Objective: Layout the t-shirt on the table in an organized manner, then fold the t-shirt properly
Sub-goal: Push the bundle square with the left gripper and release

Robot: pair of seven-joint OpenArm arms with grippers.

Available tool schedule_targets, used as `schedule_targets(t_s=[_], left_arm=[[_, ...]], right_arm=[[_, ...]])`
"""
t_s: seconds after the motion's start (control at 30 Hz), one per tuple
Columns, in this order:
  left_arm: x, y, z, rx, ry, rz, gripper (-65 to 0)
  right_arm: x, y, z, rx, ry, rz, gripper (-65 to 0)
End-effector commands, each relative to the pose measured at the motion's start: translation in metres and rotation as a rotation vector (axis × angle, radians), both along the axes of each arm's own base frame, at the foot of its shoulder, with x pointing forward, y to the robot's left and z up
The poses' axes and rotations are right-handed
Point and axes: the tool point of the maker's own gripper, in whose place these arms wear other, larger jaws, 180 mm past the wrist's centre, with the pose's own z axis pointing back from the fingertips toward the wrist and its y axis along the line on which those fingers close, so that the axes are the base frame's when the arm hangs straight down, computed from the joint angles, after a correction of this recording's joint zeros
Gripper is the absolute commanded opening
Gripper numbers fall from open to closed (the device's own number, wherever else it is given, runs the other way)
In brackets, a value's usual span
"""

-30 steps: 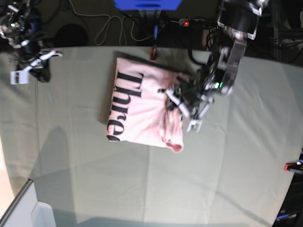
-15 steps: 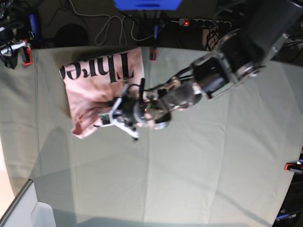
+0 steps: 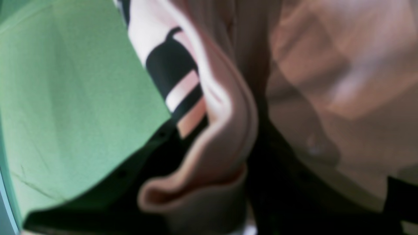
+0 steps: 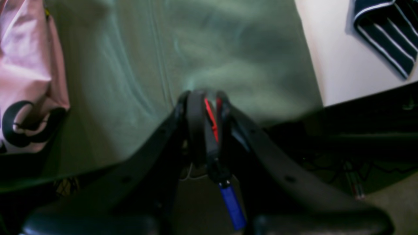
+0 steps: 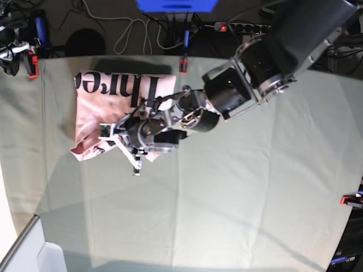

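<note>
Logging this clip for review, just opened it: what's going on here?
The left arm reaches across the table and its gripper is shut on a bunched edge of the pink t-shirt, which sits near the far corner with its black lettering partly showing. The shirt is already folded into a compact rectangle. The right gripper is shut and empty, parked at the table's edge, away from the shirt.

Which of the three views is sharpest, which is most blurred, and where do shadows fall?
Base view: sharpest, the t-shirt lettering readable; soft shadows cross the near half of the table. Left wrist view: most blurred, pink cloth filling the frame too close to focus. Right wrist view: table cloth smeared and streaky, the right pincer dark in the foreground.
</note>
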Motion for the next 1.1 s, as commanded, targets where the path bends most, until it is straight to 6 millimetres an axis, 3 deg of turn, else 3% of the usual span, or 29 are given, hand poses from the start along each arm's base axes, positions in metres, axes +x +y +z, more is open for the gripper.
schedule_targets(t_s=[0.0, 0.27, 0.33, 0.47, 0.53, 0.63, 0.73, 0.87, 1.07], left_arm=[[0.014, 0.005, 0.006, 0.027, -0.039, 0.009, -64.5], [0.016, 0.008, 0.006, 0.031, -0.046, 0.016, -63.7], [0.017, 0.008, 0.006, 0.029, -0.049, 0.019, -58.2], [0.025, 0.007, 0.015, 0.024, -0.071, 0.017, -39.4], [0.032, 0.010, 0.018, 0.018, -0.076, 0.033, -34.9], [0.059, 0.016, 0.038, -0.045, -0.086, 0.121, -34.5], [0.071, 0.006, 0.067, -0.134, -0.109, 0.148, -34.4], [0.070, -0.006, 0.088, -0.180, -0.144, 0.123, -34.4], [0.065, -0.013, 0.091, -0.201, -0.142, 0.116, -34.3]], right_arm=[[0.007, -0.003, 0.013, -0.024, -0.044, 0.016, -59.8], [0.013, 0.004, 0.011, -0.003, -0.066, 0.011, -59.7], [0.013, 0.005, 0.010, 0.001, -0.067, 0.008, -59.7], [0.013, 0.005, 0.010, 0.001, -0.066, 0.007, -59.7], [0.012, 0.004, 0.010, -0.001, -0.066, 0.004, -59.7], [0.015, 0.004, 0.016, -0.016, -0.076, 0.013, -59.7], [0.019, 0.006, 0.023, -0.031, -0.087, 0.027, -59.7], [0.021, 0.009, 0.023, -0.023, -0.097, 0.024, -59.6], [0.021, 0.010, 0.022, -0.021, -0.097, 0.025, -59.6]])
